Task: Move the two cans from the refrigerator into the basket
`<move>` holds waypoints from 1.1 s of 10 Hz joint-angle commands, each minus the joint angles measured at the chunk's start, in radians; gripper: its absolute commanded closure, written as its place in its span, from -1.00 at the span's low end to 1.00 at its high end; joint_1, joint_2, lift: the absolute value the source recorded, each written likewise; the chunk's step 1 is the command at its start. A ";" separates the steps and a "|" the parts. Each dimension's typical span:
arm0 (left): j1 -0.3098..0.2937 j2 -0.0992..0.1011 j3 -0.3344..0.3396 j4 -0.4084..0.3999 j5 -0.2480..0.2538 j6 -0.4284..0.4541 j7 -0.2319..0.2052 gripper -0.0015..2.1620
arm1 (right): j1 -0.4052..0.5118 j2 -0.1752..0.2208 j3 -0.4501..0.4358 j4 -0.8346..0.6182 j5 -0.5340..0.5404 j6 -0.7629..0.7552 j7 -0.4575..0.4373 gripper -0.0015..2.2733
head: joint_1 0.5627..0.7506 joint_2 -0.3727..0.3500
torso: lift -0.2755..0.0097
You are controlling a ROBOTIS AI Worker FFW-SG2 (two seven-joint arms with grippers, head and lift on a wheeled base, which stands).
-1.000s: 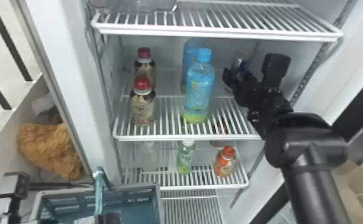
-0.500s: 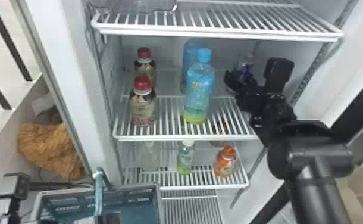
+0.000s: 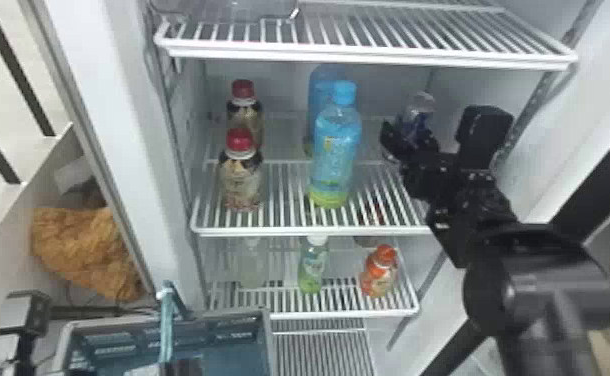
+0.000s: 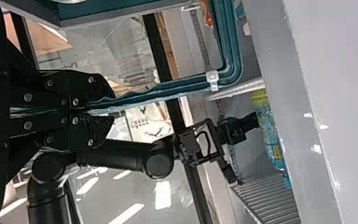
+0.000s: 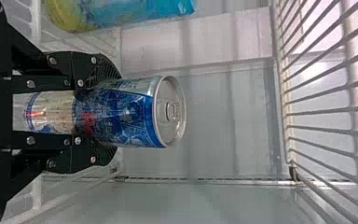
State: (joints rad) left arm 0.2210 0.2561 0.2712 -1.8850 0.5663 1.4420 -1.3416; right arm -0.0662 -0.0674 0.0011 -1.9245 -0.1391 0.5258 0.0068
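Right gripper (image 3: 410, 142) closed on one can (image 5: 126, 114); left gripper (image 3: 184, 367) closed on one basket handle (image 3: 167, 325).
The can is inside the refrigerator, at middle-shelf level, right of two blue bottles (image 3: 336, 155), its lid facing up; contact with the middle shelf (image 3: 289, 231) cannot be confirmed. Two red-capped bottles (image 3: 241, 185) occupy that shelf's left side. The lower shelf (image 3: 349, 314) carries three bottles: one clear (image 3: 251, 267), one green (image 3: 313, 270), one orange (image 3: 380, 275). One basket (image 3: 239, 316) is located low, in front of the refrigerator.
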 commanded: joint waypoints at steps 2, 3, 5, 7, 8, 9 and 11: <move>0.000 0.000 0.000 0.001 0.000 0.001 -0.001 0.11 | 0.096 -0.002 -0.013 -0.141 -0.005 0.034 -0.002 0.12 | 0.41 -0.26 | 0.76; 0.000 0.000 -0.002 0.001 0.000 0.001 0.001 0.11 | 0.128 -0.002 -0.019 -0.183 -0.007 0.044 -0.002 0.12 | 0.41 -0.27 | 0.76; 0.000 0.000 -0.002 0.006 0.000 0.001 0.001 0.11 | 0.177 -0.005 -0.023 -0.254 -0.018 0.061 -0.002 0.12 | 0.41 -0.28 | 0.76; 0.002 0.000 0.000 0.006 0.002 0.001 0.001 0.11 | 0.243 -0.008 -0.025 -0.335 -0.038 0.080 -0.002 0.12 | 0.41 -0.28 | 0.76; 0.005 0.000 0.000 0.006 0.002 0.001 0.001 0.11 | 0.280 -0.008 -0.029 -0.379 -0.040 0.088 -0.002 0.12 | 0.41 -0.28 | 0.76; 0.005 0.000 0.002 0.006 0.004 0.001 0.002 0.11 | 0.321 -0.009 -0.035 -0.426 -0.042 0.105 -0.002 0.12 | 0.41 -0.27 | 0.76; 0.010 -0.003 0.006 0.006 0.004 0.001 0.002 0.11 | 0.407 -0.011 -0.041 -0.524 -0.052 0.137 -0.008 0.12 | 0.41 -0.28 | 0.76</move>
State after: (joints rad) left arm 0.2297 0.2544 0.2755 -1.8788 0.5703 1.4431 -1.3391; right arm 0.3162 -0.0770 -0.0385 -2.4215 -0.1878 0.6549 -0.0008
